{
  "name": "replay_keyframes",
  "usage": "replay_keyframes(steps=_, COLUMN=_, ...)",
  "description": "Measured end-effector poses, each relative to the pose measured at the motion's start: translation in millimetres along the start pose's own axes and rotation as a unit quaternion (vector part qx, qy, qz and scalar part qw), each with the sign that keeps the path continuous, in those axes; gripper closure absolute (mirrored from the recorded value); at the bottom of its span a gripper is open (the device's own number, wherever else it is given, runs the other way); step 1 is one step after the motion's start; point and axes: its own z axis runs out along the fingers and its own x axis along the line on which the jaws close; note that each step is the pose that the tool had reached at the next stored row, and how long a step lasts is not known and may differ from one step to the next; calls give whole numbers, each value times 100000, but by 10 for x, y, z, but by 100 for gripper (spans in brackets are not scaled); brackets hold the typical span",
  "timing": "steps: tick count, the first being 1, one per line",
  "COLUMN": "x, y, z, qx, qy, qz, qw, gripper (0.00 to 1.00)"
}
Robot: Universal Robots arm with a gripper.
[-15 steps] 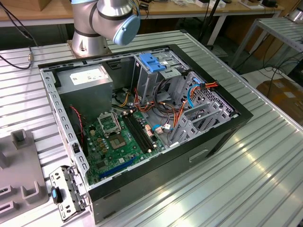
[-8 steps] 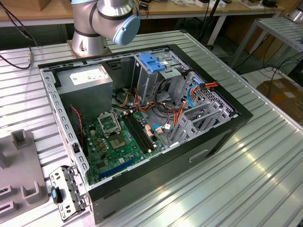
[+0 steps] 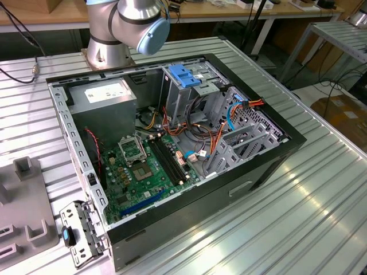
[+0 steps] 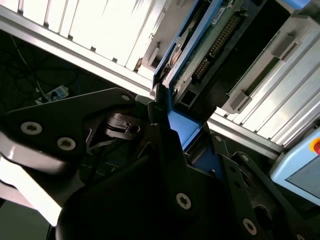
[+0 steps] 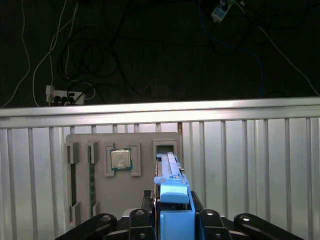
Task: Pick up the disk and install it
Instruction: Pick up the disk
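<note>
Half the job at most looks done: in the first wrist view, past the grey fixture plate (image 5: 115, 200) and its square chip (image 5: 121, 159), the disk (image 5: 169, 172) stands on edge at the plate's end pocket (image 5: 165, 148). The gripper (image 5: 172, 212) is clamped on its blue-railed sides, though I cannot tell whether it is clear of that pocket. Installation is all to do; in the exterior view the open computer case (image 3: 189, 229) waits with its blue-topped drive cage (image 3: 184, 77) upright among loose cables.

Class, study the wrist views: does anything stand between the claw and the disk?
Nothing visible does. In the first wrist view the claw is already closed on the disk, gripping its blue end.
</note>
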Motion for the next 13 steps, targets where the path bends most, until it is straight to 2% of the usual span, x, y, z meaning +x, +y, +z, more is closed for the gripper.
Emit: replay_keyframes(steps=13, x=2, y=-1, z=-80, qx=-2, qy=1, qz=-2, qw=100000, gripper=63)
